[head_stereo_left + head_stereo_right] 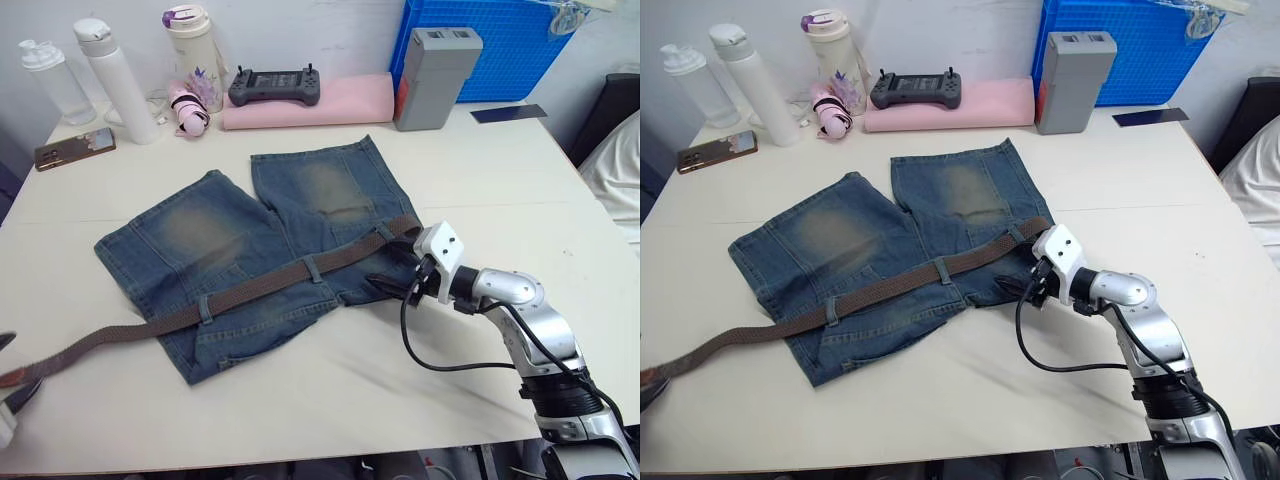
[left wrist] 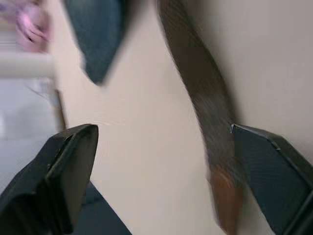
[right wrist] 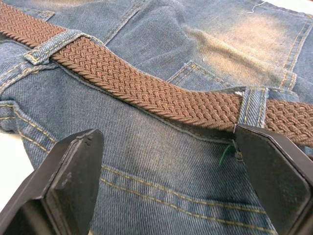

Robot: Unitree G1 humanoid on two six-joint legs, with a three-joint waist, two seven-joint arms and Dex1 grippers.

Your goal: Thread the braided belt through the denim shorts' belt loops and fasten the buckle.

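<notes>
Braided belt (image 1: pixel 260 285), a dull-brown woven strap, lies along the waistband of the denim shorts (image 1: pixel 250 250), which are spread flat on the cream table (image 1: pixel 480 190) with both legs pointing away from the robot. The denim is faded blue with worn yellowish-tan patches on each leg. The strap passes under several belt loops (image 3: pixel 57 43); in the right wrist view two of them cross over the weave, stitched in tan thread. Beyond the shorts' left edge the belt runs on over the bare table, and its brown leather tip (image 2: pixel 226 196) sits beside the left gripper (image 2: pixel 161 181), whose fingers are spread wide with the strap lying next to one of them, not pinched. The right gripper (image 3: pixel 168 186) hovers over the waistband at the shorts' right end, its fingers also spread apart and closed on nothing. At the table's far edge stand bottles (image 1: pixel 115 75), a phone (image 1: pixel 75 148), a black controller (image 1: pixel 275 85) on a pink roll, a grey box (image 1: pixel 435 75) and a blue crate (image 1: pixel 500 45). No writing or brand can be read on any of them.
</notes>
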